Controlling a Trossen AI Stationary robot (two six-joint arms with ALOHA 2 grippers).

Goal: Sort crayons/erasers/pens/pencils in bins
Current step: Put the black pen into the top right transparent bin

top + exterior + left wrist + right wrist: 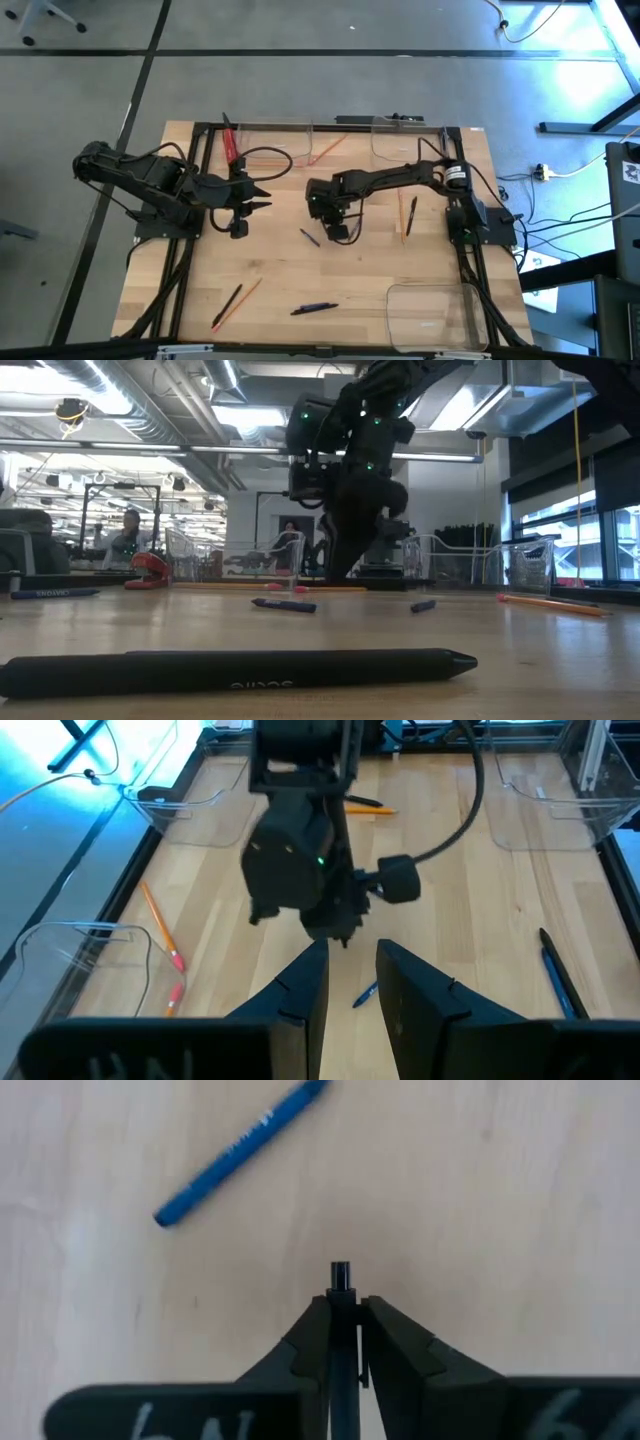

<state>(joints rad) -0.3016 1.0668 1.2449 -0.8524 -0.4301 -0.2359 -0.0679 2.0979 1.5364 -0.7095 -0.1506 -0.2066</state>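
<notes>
Fingers (395,1350) of the right gripper (343,1305) clamped on a slim dark pen (341,1280), tip poking out above the bare wooden table (520,1200).
A blue crayon (240,1150) lies nearby, untouched; the left gripper (352,970) waits off to the side, fingers slightly apart, holding nothing.

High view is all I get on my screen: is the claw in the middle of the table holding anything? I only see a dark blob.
Observer: Yes. The right wrist view shows the right claw shut on a slim dark pen, whose tip pokes out in front.
Operator: And the little stick beside it?
Observer: That is a blue crayon, lying flat on the wood, apart from the claw.
Operator: What about the other claw?
Observer: Its own camera shows the left claw open, with nothing in it.
</notes>
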